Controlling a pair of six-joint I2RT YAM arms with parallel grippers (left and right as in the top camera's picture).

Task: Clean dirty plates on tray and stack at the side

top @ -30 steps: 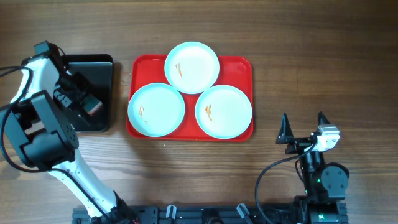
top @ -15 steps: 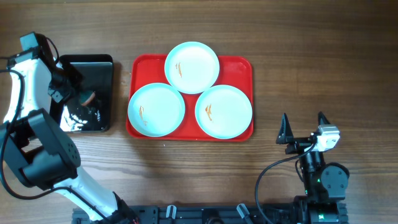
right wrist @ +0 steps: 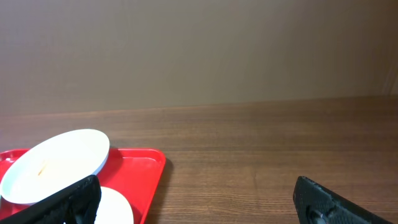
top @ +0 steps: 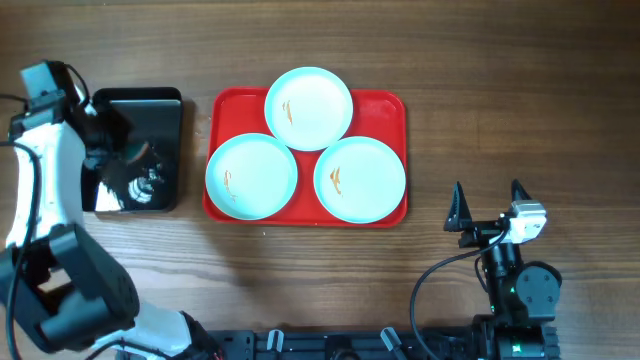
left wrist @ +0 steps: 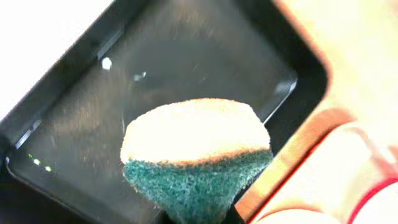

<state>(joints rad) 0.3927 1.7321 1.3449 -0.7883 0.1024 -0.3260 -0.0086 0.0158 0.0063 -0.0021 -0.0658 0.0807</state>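
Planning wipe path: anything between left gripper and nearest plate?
Nothing visible. Left gripper, shut on green-tan sponge, over black rectangular tray; only bare wooden table and red plastic tray's rim before pale round plate.

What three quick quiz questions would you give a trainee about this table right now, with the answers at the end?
1. True or false: all three plates lie on the red tray.
2. What is the left gripper shut on? A) a plate B) a sponge C) nothing
3. Fill in: the right gripper stands with its jaws ____ and holds nothing.
Key: 1 true; 2 B; 3 open.
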